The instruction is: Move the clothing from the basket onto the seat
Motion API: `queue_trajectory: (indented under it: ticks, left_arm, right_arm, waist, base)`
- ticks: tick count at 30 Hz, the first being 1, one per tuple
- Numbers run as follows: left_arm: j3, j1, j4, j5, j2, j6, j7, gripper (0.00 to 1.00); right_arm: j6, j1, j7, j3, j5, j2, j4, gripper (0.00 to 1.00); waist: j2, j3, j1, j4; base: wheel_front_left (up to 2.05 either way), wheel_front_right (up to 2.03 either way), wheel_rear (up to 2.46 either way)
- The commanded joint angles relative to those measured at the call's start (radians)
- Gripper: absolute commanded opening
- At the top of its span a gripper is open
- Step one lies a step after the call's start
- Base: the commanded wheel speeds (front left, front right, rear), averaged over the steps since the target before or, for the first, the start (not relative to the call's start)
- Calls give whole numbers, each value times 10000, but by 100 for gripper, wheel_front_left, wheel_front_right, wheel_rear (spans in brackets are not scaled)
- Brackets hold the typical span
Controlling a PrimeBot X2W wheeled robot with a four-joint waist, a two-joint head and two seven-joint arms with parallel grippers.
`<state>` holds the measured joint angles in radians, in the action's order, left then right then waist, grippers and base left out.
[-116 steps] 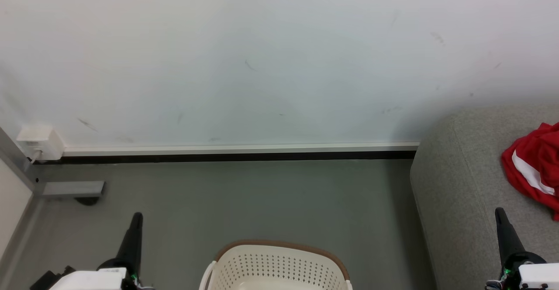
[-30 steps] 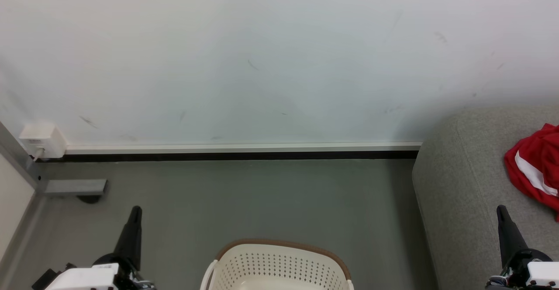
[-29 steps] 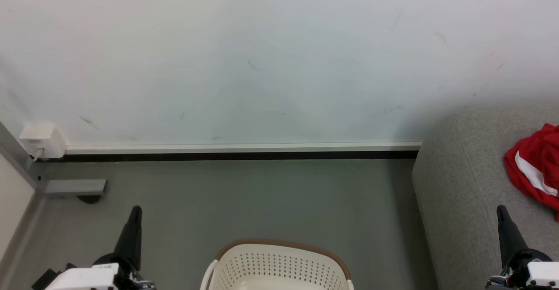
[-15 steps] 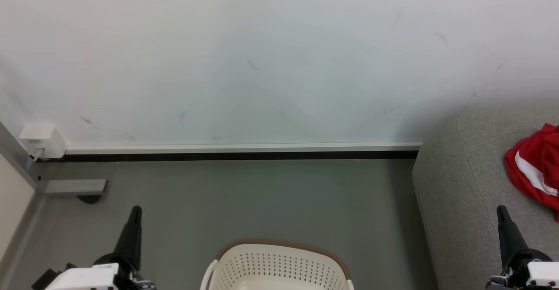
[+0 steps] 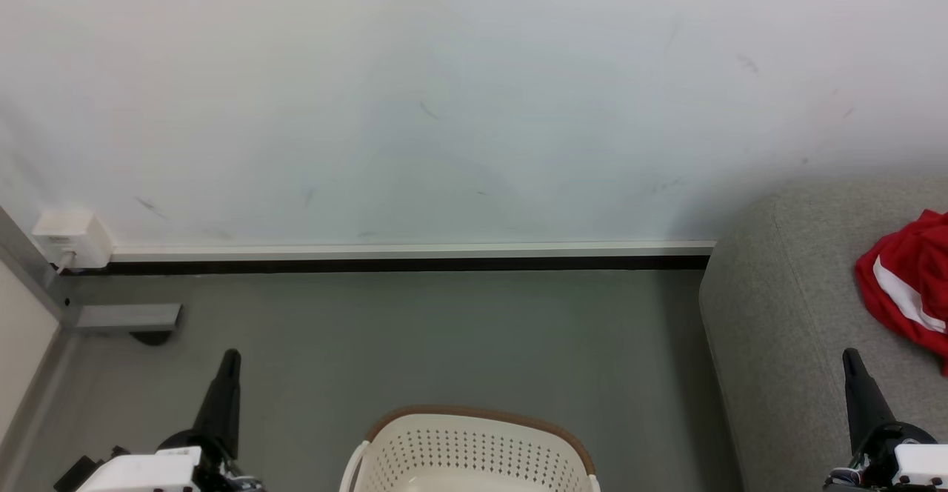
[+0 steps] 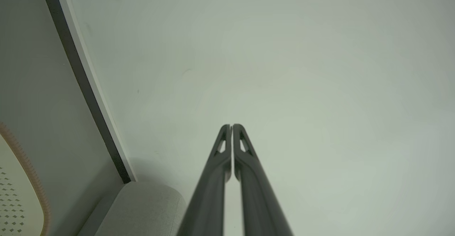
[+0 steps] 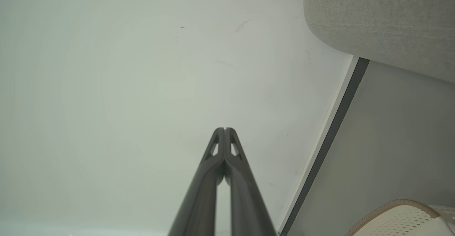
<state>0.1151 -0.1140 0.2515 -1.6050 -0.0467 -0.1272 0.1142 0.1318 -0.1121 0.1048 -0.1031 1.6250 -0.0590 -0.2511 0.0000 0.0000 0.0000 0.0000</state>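
The red jersey (image 5: pixel 907 284) is lying crumpled on the sofa (image 5: pixel 778 329), right at the edge of the head view, which is cutting part of it off. It is sitting well in from the sofa's rounded end, with nothing trailing over that end. As a heap it is not pointing anywhere clear, and I cannot tell collar from hem. The part that is showing is running longer front-to-back along the cushion than across it, and its white band is slanting from the wall side down toward the robot's right.

The basket (image 5: pixel 474 447) is standing on the floor (image 5: pixel 444 329) between the two arms, well apart from the jersey. Too little of its inside is showing to tell what is in it.

The left tool (image 5: pixel 230 362) is pointing at the wall (image 5: pixel 444 107) with its two fingers pressed together, gripping nothing. The right tool (image 5: pixel 850 360) is doing the same, tips meeting, in front of the cushion and apart from the jersey.

To my eye the carrying is done and this is the wrap-up. Doing it well means holding both arms low and quiet, not letting the right tool brush the fabric toward the edge, and looking down into the basket before calling it finished.
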Motion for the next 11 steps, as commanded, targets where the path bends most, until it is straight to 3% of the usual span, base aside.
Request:
queue_trajectory:
  ticks: [1,11]
  left_arm:
    - [21,-65,-23,-117,-67,-56,56,0]
    - [20,-65,-22,-117,-67,-56,55,0]
  right_arm:
    - [-21,-77,40,-34,-55,12,-10,0]
    - [-21,-79,43,-40,-64,15,-11,0]
  waist:
    - [0,0,0,0]
    - [0,0,0,0]
  base:
    - [0,0,0]
    - [0,0,0]
